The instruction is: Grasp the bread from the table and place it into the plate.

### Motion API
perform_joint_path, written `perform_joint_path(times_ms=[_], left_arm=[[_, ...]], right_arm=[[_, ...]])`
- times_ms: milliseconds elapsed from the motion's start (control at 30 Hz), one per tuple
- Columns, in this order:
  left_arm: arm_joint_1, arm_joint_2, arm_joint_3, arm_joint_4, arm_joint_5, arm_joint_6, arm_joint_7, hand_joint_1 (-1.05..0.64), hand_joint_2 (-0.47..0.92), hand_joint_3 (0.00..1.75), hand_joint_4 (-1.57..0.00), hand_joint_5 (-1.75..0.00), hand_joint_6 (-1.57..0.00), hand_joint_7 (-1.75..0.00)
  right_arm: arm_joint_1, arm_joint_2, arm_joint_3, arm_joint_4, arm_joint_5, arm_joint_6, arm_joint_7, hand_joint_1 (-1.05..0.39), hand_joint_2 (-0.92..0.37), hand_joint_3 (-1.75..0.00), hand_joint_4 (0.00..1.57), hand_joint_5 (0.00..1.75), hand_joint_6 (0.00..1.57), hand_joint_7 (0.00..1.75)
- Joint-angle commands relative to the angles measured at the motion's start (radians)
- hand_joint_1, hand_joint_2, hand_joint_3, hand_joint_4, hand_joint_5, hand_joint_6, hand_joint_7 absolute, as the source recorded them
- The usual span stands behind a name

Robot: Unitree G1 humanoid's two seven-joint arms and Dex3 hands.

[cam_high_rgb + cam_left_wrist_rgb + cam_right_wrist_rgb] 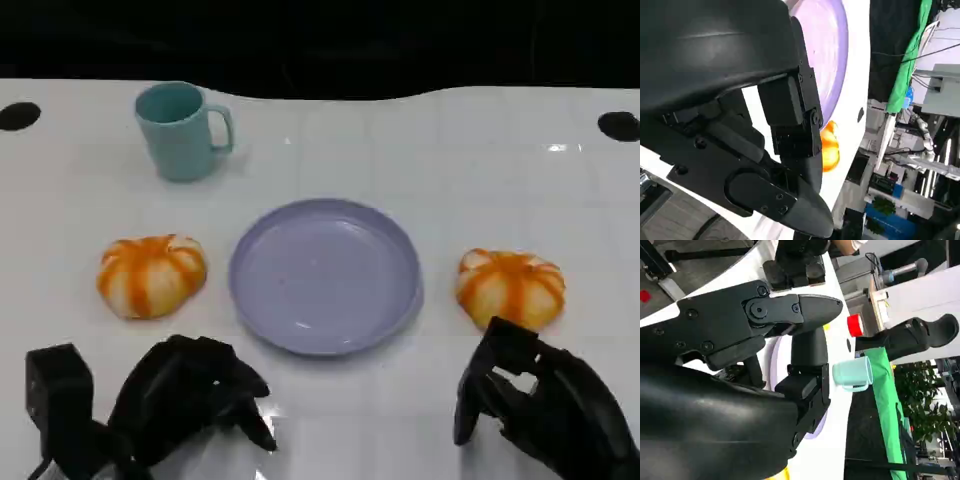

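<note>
Two orange-and-white striped bread rolls lie on the white table, one [152,275] left of the lilac plate [325,275] and one [511,288] right of it. The plate is bare. My right hand [540,400] hovers just in front of the right roll, fingers closed, holding nothing. My left hand [190,395] sits low in front of the left roll, also holding nothing. In the left wrist view, past the hand's fingers [790,125], I see the plate [827,55] and the far roll [830,147]. The right wrist view shows its fingers [790,310] closed before the plate's rim [775,355].
A teal mug [183,130] stands at the back left, well behind the plate; it is also in the right wrist view [852,374]. Black round holes mark the table's far corners [619,125]. Bare white tabletop lies between the plate and both hands.
</note>
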Motion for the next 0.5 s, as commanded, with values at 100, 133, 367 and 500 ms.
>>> perform_joint_path(times_ms=[100,133,367,500], left_arm=[[-0.001,0.016,0.003,0.001,0.003,0.003,0.008,-1.05,0.83,0.01,-1.47,-0.64,-1.57,-0.24],[-0.001,0.016,0.004,0.001,0.002,0.004,0.007,-1.05,0.83,0.01,-1.47,-0.64,-1.57,-0.24],[-0.003,0.017,0.004,0.004,0.000,0.005,0.002,-1.05,0.83,0.00,-1.46,-0.65,-1.57,-0.23],[-0.002,0.015,0.007,0.009,-0.004,0.004,0.000,-1.05,0.83,0.00,-1.46,-0.66,-1.57,-0.23]], right_arm=[[0.009,-0.007,-0.008,-0.012,0.001,-0.003,-0.003,-0.59,-0.92,-0.31,0.65,1.75,0.55,1.59],[0.010,-0.007,-0.007,-0.014,0.000,-0.001,-0.005,-0.60,-0.92,-0.31,0.65,1.75,0.55,1.59],[0.008,-0.004,-0.007,-0.007,0.000,-0.007,-0.002,-0.59,-0.92,-0.31,0.66,1.75,0.55,1.60],[0.007,-0.002,-0.007,0.001,0.000,-0.015,0.002,-0.58,-0.92,-0.31,0.66,1.75,0.56,1.59]])
